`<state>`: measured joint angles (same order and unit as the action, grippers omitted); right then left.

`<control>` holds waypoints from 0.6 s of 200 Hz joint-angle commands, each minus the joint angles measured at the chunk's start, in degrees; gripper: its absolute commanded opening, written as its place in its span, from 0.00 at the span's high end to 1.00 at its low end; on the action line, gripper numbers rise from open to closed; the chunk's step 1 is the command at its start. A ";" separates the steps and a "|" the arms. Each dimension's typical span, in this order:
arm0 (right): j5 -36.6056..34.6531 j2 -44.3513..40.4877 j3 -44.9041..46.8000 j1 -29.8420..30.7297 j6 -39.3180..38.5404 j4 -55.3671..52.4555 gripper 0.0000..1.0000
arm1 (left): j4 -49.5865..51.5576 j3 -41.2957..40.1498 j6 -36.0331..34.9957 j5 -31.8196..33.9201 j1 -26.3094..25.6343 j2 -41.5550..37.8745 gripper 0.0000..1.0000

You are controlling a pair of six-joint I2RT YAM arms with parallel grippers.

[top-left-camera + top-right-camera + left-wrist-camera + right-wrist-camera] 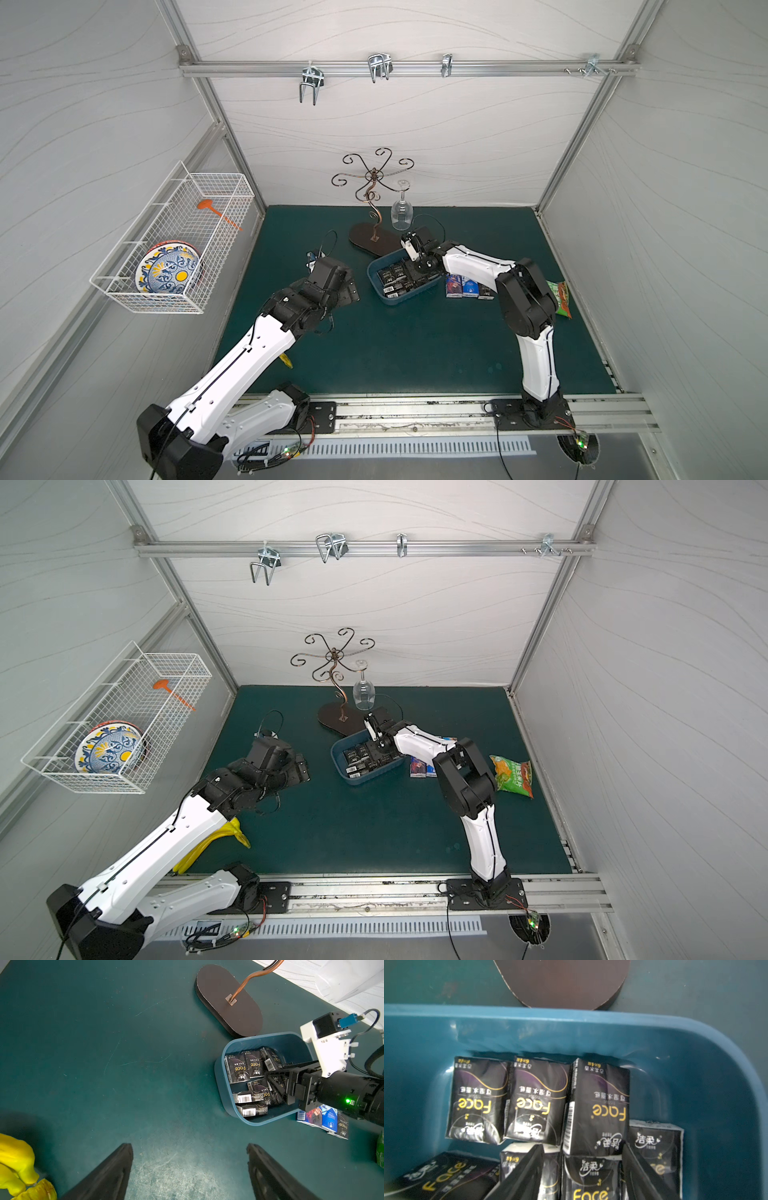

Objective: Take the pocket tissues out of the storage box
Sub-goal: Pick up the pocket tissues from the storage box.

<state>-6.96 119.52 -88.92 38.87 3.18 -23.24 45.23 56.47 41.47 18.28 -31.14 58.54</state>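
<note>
The blue storage box point(399, 302) point(365, 781) sits mid-table with several black pocket tissues point(392, 276) point(245, 1066) point(479, 1099) lying in it. Three more packs point(469, 286) point(324, 1120), blue-white and black, lie on the mat just right of the box. My right gripper point(419, 270) point(582, 1147) reaches down into the box, open, with its fingers on either side of one black pack point(589, 1178). The left gripper point(349, 291) point(189, 1145) hovers open over bare mat left of the box, holding nothing.
A copper glass stand point(370, 237) with a hanging wine glass point(402, 214) stands right behind the box. A green-orange snack bag point(513, 775) lies at the right. A yellow object point(232, 833) lies under the left arm. A wire basket point(174, 249) hangs on the left wall.
</note>
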 commanded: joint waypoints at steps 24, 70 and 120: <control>-2.94 -3.13 1.83 -0.29 -1.62 2.59 0.35 | -0.16 1.89 -0.96 1.06 -0.07 -0.89 0.10; -0.86 0.78 -0.48 -0.27 -5.89 1.60 0.36 | 0.12 1.89 -0.87 1.47 -0.06 -1.29 0.10; 3.78 3.73 -2.19 -1.32 -3.23 2.01 0.33 | 0.37 2.07 -0.96 1.65 -0.07 -1.10 0.10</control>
<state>-6.42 120.99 -89.56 38.57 -1.32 -21.39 45.71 56.47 41.30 18.70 -31.14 58.22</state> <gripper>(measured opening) 0.665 0.902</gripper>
